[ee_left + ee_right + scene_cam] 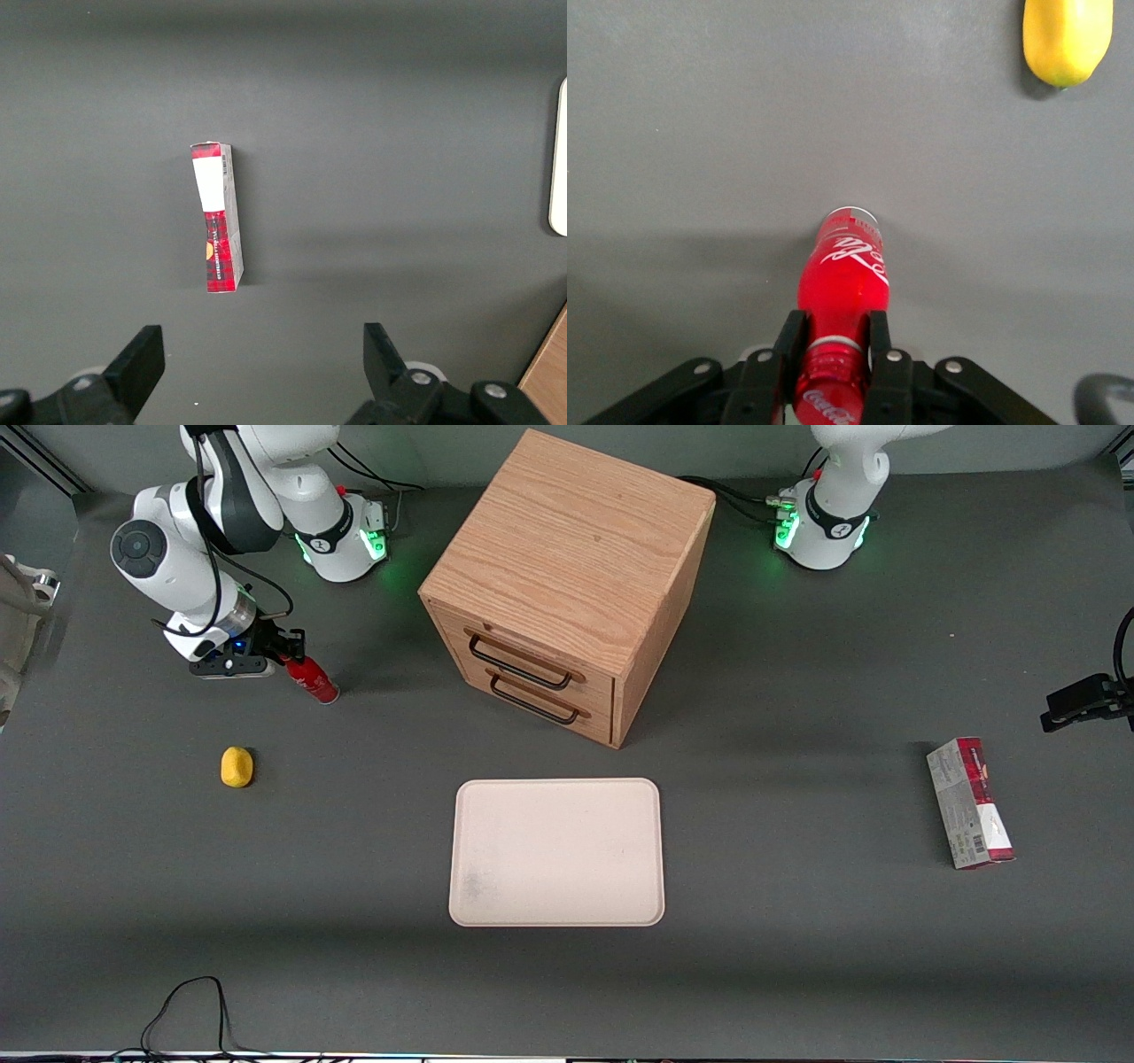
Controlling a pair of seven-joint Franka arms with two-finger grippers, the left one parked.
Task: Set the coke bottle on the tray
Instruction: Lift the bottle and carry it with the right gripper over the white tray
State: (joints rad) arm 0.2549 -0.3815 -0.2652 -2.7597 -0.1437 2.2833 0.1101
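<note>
Hand [835, 354] grips the coke bottle [843, 274] near its neck; transfer to the empty tray [556, 852] remains.

The grey table [797, 974] carries the wooden cabinet [567, 584]; nearer the camera lies the tray [556, 852]; toward the working arm's end a yellow lemon [236, 767] and the gripper [285, 657] clasping the coke bottle [312, 678]; toward the parked arm's end a carton [969, 803].

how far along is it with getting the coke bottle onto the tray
Done: the gripper has closed on the neck end of the coke bottle, toward the working arm's end of the table. In hand: the bottle hangs upright in the grip, its base at or just above the table; a lift looks to be starting. Left: carrying it to the tray, which sits bare in front of the wooden drawer cabinet, and releasing it there.
</note>
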